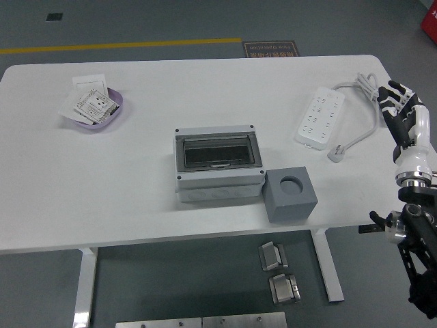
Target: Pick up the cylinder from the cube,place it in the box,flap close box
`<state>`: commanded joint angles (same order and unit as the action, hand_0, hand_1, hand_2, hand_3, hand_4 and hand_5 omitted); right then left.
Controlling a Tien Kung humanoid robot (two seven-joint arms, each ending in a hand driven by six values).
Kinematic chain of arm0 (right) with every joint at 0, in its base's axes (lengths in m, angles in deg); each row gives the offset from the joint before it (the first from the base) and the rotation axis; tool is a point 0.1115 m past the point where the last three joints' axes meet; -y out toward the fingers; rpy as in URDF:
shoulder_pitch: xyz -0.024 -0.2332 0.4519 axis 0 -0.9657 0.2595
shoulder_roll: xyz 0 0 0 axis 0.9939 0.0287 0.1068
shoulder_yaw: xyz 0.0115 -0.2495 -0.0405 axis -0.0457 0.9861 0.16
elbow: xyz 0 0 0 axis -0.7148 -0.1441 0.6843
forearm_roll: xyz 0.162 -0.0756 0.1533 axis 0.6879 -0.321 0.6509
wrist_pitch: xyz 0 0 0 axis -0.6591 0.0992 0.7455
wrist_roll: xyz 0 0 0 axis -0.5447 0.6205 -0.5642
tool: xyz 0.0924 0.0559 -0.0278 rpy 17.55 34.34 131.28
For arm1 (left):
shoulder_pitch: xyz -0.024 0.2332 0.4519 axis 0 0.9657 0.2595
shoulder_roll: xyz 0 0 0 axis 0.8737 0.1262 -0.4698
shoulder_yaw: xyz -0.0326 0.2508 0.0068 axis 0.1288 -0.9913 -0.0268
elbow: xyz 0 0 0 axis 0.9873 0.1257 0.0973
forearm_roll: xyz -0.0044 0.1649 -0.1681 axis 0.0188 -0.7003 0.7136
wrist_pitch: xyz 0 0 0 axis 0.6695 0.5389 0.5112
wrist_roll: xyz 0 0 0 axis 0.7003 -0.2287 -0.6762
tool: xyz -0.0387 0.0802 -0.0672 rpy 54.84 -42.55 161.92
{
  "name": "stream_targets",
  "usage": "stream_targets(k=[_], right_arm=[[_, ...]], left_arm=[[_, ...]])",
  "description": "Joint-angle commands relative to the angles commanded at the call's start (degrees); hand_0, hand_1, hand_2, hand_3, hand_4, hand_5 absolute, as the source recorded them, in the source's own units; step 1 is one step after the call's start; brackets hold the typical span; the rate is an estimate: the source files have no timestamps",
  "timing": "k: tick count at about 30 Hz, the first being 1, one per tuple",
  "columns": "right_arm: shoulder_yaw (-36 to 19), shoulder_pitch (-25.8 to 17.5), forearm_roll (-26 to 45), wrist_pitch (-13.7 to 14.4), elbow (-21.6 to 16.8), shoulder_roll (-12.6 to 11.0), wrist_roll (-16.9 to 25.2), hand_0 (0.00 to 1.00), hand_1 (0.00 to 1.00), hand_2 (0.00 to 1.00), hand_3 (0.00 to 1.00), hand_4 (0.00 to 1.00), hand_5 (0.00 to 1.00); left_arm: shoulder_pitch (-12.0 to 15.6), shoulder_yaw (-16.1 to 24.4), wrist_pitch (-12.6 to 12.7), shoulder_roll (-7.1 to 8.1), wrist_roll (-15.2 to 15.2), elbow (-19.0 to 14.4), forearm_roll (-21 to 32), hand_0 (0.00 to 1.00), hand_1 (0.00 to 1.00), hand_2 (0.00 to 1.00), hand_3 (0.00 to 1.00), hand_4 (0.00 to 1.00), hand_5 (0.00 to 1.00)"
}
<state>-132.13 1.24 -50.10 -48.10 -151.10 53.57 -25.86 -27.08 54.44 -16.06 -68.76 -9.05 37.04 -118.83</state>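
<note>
**A:** What's the surface like, starting nearest you?

**B:** A white table (102, 205) on white legs, standing on a grey floor (171, 20). Under its near edge, on the floor, lie two small metal blocks (280, 273), with a metal plate at the very bottom of view. Far off, a yellow line (116, 46) runs across the floor and a dark sign (270, 48) lies just behind the table.

**A:** And the containers?

**B:** Closest to me is the grey cube (290, 195), near the front edge. It has a round hole in its top, and I see no cylinder in that hole or anywhere else on the table. Just left of the cube, about touching it, sits the grey box (218, 164). Its clear flap lies flat over the opening. I can't tell what is inside through the dark window.

**A:** Farther back?

**B:** At far left, a purple bowl (95, 113) holds white cards or packets. At far right, a white power strip (320, 117) lies with its cord looped behind it.

**A:** Your hand?

**B:** My right hand (403, 113) is raised at the table's right edge, beside the cord, fingers (392, 96) stretched out and slightly spread, holding nothing.
</note>
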Motion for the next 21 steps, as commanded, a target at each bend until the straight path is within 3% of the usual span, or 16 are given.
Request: stream_targets(k=[15, 21], right_arm=[[-0.3, 1.7, -1.9, 0.8, 0.2, -0.1, 0.0, 0.758, 0.71, 0.732, 0.758, 0.762, 0.495], [-0.3, 3.3, -5.6, 2.1, 0.6, 0.5, -0.7, 0.767, 0.714, 0.733, 0.755, 0.748, 0.464]], left_arm=[[0.5, -1.0, 0.8, -1.13, 0.8, 0.0, 1.9, 0.638, 0.635, 0.508, 0.608, 0.672, 0.324], [0.5, -1.2, 0.7, -0.74, 1.5, 0.0, 1.9, 0.638, 0.635, 0.507, 0.609, 0.673, 0.325]])
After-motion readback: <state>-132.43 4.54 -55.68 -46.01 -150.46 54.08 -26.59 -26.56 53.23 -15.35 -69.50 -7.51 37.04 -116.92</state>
